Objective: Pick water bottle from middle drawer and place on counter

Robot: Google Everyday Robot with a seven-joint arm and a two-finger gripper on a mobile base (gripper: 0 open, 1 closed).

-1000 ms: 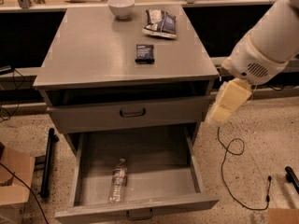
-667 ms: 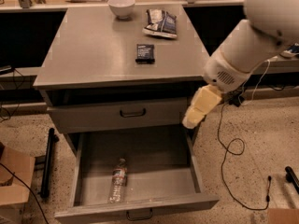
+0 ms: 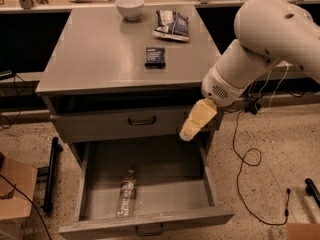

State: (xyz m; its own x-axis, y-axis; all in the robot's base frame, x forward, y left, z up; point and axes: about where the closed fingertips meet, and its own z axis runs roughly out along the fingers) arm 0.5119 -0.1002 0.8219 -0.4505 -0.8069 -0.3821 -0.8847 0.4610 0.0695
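Observation:
The water bottle (image 3: 126, 193) lies on its side in the left half of the open middle drawer (image 3: 212, 186), cap toward the back. The drawer is pulled fully out, its dark handle at the front bottom edge. The grey counter (image 3: 100, 54) is the cabinet top above. My gripper (image 3: 196, 121), with cream-coloured fingers, hangs from the white arm over the drawer's back right corner, in front of the closed upper drawer. It is well to the right of the bottle and above it, holding nothing.
On the counter stand a white bowl (image 3: 129, 7), a snack bag (image 3: 172, 24) and a small dark packet (image 3: 155, 56). A cardboard box (image 3: 14, 191) and a black bar (image 3: 51, 174) are on the floor at left. Cables (image 3: 247, 159) lie at right.
The arm has swung left and down, carrying the gripper from beside the cabinet's right edge to over the open drawer's back right corner. The bottle has not moved.

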